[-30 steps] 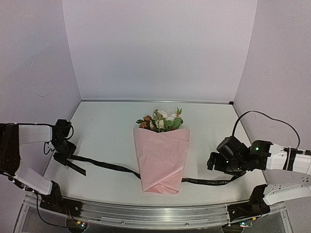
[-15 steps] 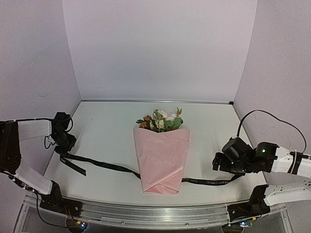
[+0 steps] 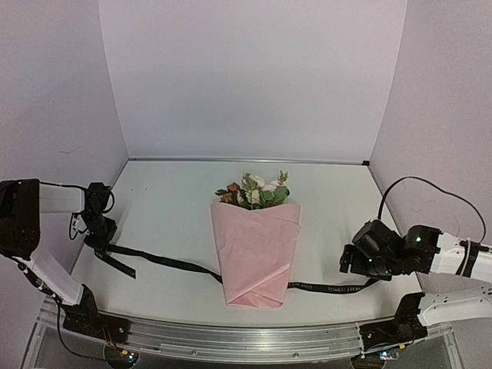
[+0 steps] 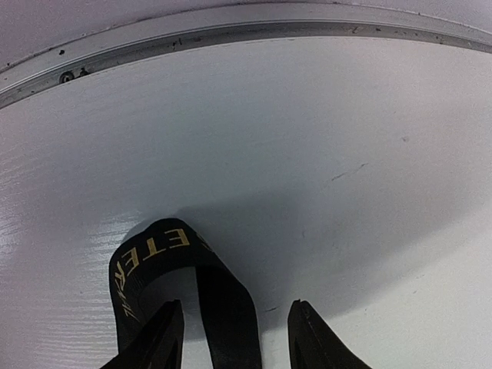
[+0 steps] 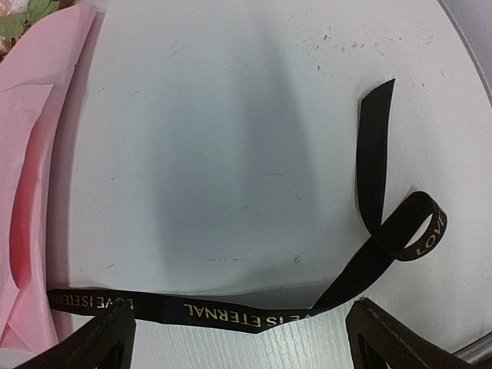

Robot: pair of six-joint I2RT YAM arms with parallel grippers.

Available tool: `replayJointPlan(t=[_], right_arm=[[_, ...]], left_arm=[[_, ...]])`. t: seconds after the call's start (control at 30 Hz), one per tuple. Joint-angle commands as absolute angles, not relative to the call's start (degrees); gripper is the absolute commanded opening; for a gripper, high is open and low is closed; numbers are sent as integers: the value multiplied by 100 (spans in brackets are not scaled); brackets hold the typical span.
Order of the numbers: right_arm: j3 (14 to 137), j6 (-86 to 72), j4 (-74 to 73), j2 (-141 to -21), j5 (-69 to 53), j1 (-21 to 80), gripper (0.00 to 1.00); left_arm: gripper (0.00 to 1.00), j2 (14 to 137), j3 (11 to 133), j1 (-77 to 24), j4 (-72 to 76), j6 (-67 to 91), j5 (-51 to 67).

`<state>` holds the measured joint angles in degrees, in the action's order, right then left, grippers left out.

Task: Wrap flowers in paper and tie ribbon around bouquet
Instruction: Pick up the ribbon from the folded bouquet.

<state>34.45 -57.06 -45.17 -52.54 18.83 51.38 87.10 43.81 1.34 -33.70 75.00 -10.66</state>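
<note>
Left arm: left gripper (image 3: 98, 240) is low at the table's (image 3: 169, 200) left edge, right on the ribbon's (image 3: 165, 264) left end. Wrist cam shows the 2 fingers (image 4: 157, 342) apart with 1 black band of ribbon running between them; it lies against the left finger and there is a clear gap to the right one, so the jaws are part open and not pinching it. Just ahead of the fingertips the ribbon folds into a small standing loop, gold lettering visible. From there it runs flat along the table towards centre and disappears at the left edge of the bouquet (image 3: 256, 254). The bouquet lies mid-table with its narrow end towards me: the paper (image 3: 257, 246) is folded into a cone, and the flowers (image 3: 255, 191) stick out of the far end. The ribbon is not tied, it only crosses at the cone's lower part, and I cannot tell whether it goes under or through a fold. It comes out low on the right side and lies flat, then curls into 1 small loop, its free end pointing away. Right arm: right gripper (image 3: 347, 261) is just above that stretch, jaws spread wide with nothing held; the ribbon lies on the table between the fingertips (image 5: 100, 342).
</note>
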Motion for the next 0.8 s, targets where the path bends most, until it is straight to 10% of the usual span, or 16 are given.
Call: replayJointPlan(t=[0.0,0.27,0.77], right_arm=[[3655,-6009,-5196,-5216,2099,5104,98],[3767,-6789,-5808,-5429,1971,5085,98],[3594,-8713,-6211,-5957,1716,5016,98]], left_arm=[[45,8784,4357,170,-3177,7412,-1183],[2,8837,4217,202,-2979,7144,-1049],[3,7658,4029,202,-2857,6783,-927]])
